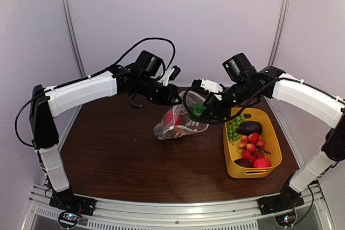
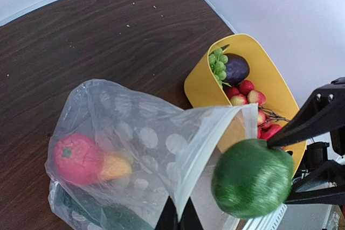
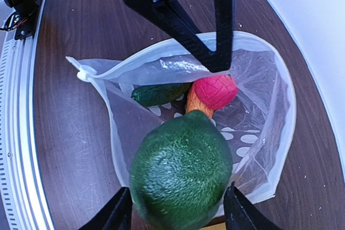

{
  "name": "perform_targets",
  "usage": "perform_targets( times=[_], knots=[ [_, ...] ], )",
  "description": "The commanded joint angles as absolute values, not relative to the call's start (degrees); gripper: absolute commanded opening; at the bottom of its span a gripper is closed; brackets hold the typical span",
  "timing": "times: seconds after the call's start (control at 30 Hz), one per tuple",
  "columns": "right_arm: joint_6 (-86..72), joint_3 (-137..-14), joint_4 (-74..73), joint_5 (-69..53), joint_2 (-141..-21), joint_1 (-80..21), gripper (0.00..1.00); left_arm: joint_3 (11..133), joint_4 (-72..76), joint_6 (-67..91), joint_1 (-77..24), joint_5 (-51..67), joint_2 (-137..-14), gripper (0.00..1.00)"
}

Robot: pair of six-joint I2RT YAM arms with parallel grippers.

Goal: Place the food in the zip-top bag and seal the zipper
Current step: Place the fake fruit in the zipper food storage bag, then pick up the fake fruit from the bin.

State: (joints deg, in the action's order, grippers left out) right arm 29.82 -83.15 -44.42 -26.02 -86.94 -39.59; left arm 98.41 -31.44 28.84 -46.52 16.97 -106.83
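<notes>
Above the gaping mouth of the clear, white-dotted zip-top bag [image 3: 259, 106], the right gripper [image 3: 180, 208] lets go of a round green toy fruit [image 3: 180, 165]. The left gripper [image 2: 178, 216] pinches the white zipper strip [image 3: 135, 60], apparently by one lip only. The fruit should drop past the rim as the jaws part, landing beside the pink-red piece [image 3: 215, 91] and dark green cucumber [image 3: 159, 94]. More food [image 1: 250, 146] lies in the yellow plastic tub [image 1: 253, 173].

- The zip-top bag [image 3: 264, 106] is seen as thin clear plastic film, glossy and wrinkled, printed with opaque white dots.
- The green toy fruit [image 3: 180, 176] is covered in finely pebbled skin with a dull sheen.
- The table [image 2: 81, 36] is finished in dark, smooth wood grain, lightly scuffed.
- The yellow tub [image 2: 202, 87] is moulded in smooth plastic.
- The left gripper [image 3: 218, 65] is made of matt black plastic, with bright metal screws.
</notes>
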Motion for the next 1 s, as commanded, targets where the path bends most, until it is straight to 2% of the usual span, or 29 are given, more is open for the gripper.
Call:
perform_targets(
  times=[0.0,0.13,0.3,0.7,0.83,0.93,0.97],
  knots=[
    [27.94,-85.28,-42.68,-21.55,-86.82,-40.43,0.61,100.13,-30.15,28.57,-46.05,17.27,-106.17,0.0],
    [27.63,-85.76,-44.34,-22.98,-84.77,-40.38,0.64,99.96,-30.15,28.42,-46.05,16.91,-106.25,0.0],
    [28.49,-82.11,-45.62,-18.94,-79.07,-39.62,0.65,99.84,-30.36,28.23,-46.0,16.48,-106.17,0.0],
    [32.88,-70.48,-57.42,-15.6,-65.13,-26.38,0.63,101.1,-32.4,28.0,-46.05,14.94,-104.45,0.0],
    [38.18,-66.02,-63.68,-8.5,-61.79,-22.84,0.64,100.08,-33.54,25.67,-44.64,6.87,-105.5,0.0],
    [40.9,-61.67,-67.18,-3.51,-60.82,-20.94,0.66,104.07,-35.52,25.84,-45.54,16.25,-107.2,0.0],
    [41.74,-60.29,-68.7,-2.42,-60.55,-20.59,0.67,103.61,-33.83,26.2,-46.21,15.69,-106.34,0.0]
  ],
)
